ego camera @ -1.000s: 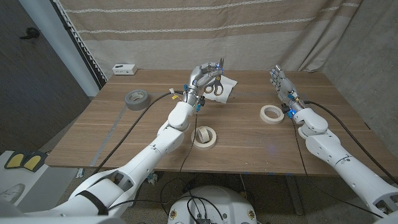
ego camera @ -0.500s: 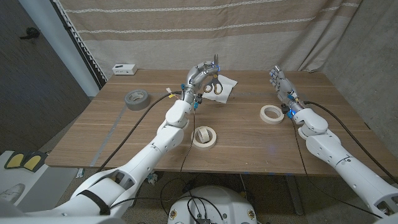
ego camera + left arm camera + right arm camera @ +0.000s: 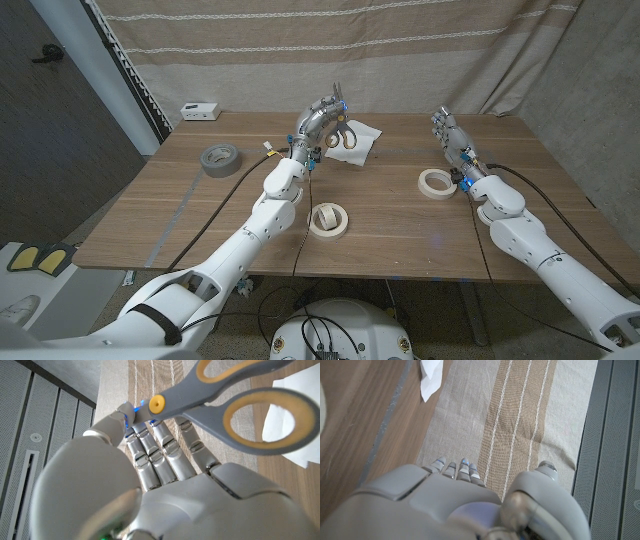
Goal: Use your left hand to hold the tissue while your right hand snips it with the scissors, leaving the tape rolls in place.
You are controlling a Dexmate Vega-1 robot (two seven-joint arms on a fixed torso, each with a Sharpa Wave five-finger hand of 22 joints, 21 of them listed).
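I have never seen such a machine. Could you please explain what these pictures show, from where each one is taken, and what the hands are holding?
This is a robot with two arms, standing at a wooden table. The wide picture comes from a camera on its head, looking down. The two close pictures come from cameras on each wrist, looking along the palm of that hand.

The left hand holds the scissors, with grey and yellow handles, lifted above the white tissue. The right hand holds nothing; its fingers are apart.

On the table lie a grey tape roll and two cream tape rolls, one near the right hand, one nearer the robot. A small white box sits at the far edge.
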